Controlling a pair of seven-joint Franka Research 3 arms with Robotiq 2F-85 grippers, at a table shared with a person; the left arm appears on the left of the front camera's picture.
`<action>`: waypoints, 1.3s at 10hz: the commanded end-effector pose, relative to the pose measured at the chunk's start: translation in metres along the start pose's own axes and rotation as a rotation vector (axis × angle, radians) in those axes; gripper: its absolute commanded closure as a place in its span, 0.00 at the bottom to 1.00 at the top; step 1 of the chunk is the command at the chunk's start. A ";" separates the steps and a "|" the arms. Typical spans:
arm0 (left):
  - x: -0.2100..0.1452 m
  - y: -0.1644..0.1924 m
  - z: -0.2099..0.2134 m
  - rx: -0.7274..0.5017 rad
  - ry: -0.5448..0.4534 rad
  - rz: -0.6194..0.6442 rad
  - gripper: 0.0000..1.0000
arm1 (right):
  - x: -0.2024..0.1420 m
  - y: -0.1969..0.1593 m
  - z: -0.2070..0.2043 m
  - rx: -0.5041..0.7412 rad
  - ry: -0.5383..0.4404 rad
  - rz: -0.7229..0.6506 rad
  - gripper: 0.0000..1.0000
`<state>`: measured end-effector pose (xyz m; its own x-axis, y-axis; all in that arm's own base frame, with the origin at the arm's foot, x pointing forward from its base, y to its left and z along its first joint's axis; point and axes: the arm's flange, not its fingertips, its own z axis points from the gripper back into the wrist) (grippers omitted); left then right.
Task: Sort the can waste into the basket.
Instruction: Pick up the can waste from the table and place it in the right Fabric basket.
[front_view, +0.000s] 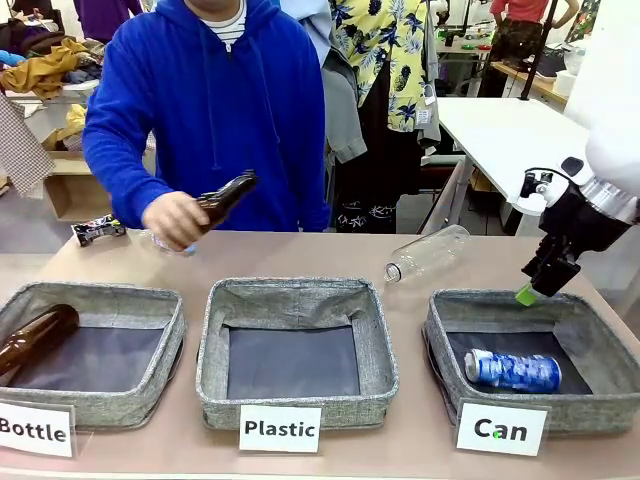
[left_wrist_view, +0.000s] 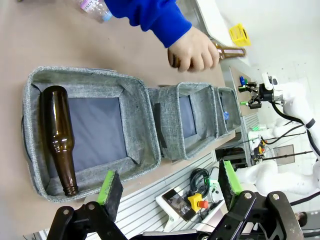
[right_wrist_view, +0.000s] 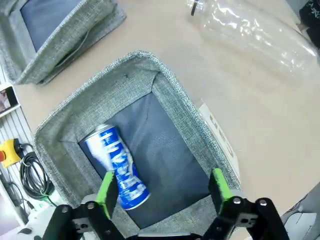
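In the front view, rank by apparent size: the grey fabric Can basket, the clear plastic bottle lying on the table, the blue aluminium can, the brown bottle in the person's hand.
1. Grey fabric Can basket.
2. Blue aluminium can and clear plastic bottle look alike; the bottle lies farther off.
3. Brown bottle in the person's hand.

The right arm (front_view: 612, 110) enters at the right edge of the front view, its wrist bent downward. The right gripper (front_view: 530, 289) points down and left at mid-height. In the right wrist view its green-padded fingers (right_wrist_view: 107, 189) stand wide apart, seemingly empty. The left gripper (left_wrist_view: 169, 184) sits along the bottom of the left wrist view, likewise spread and clasping nothing.
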<state>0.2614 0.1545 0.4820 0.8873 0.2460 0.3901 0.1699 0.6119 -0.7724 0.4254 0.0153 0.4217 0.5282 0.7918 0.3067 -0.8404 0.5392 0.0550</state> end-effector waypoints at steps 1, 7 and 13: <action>-0.001 0.000 0.000 -0.012 0.001 0.003 0.00 | 0.000 -0.002 0.003 0.013 -0.067 -0.068 0.00; -0.015 -0.006 0.127 0.042 -0.077 -0.075 0.00 | 0.019 -0.037 0.054 0.836 -0.461 -1.260 0.00; -0.023 0.010 0.215 -0.036 -0.335 -0.052 0.00 | 0.002 -0.051 0.045 0.747 -0.231 -0.946 0.00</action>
<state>0.1444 0.3143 0.5760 0.6971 0.4635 0.5470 0.2031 0.6040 -0.7707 0.4711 -0.0276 0.4569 0.9980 0.0460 -0.0443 0.0169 0.4791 0.8776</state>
